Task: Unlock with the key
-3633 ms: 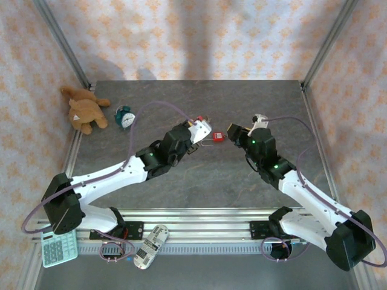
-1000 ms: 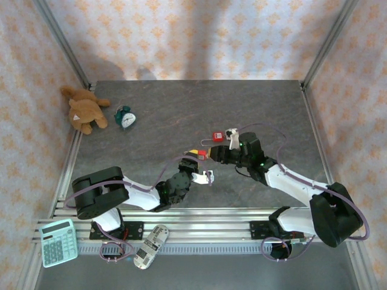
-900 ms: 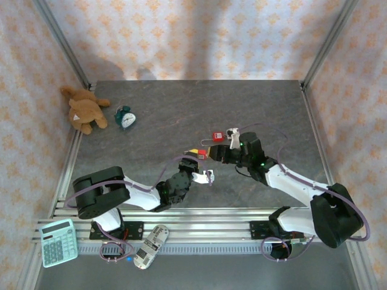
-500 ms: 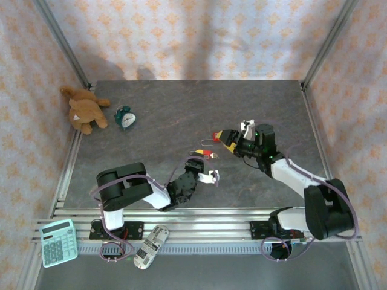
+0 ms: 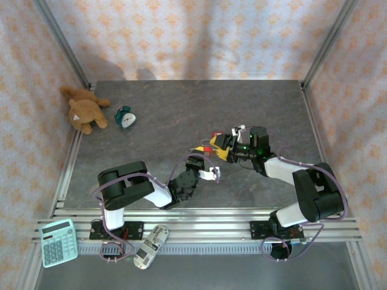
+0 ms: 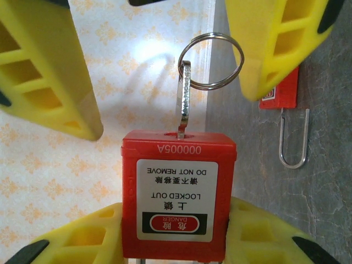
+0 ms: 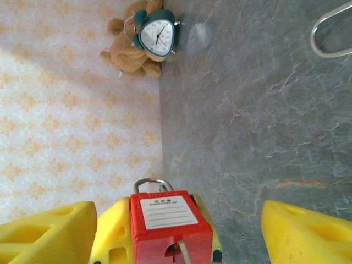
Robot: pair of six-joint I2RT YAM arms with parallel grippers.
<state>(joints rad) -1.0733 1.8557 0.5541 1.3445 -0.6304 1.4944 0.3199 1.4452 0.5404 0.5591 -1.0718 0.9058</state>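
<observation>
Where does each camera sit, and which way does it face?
Top external: above and behind the left arm and right arm, looking down on the table; both show.
Left wrist: on the left gripper, facing the padlock it clamps and the open right gripper beyond; own fingers at bottom.
Right wrist: on the right gripper, facing the padlock, clock beyond; own fingers at bottom.
Shared: both wrist views hold padlock and key, from opposite sides.

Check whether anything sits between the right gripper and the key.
Nothing visible does. The key stands in the red padlock that the left gripper holds, and the fingers of the right gripper sit open on either side of it.
</observation>
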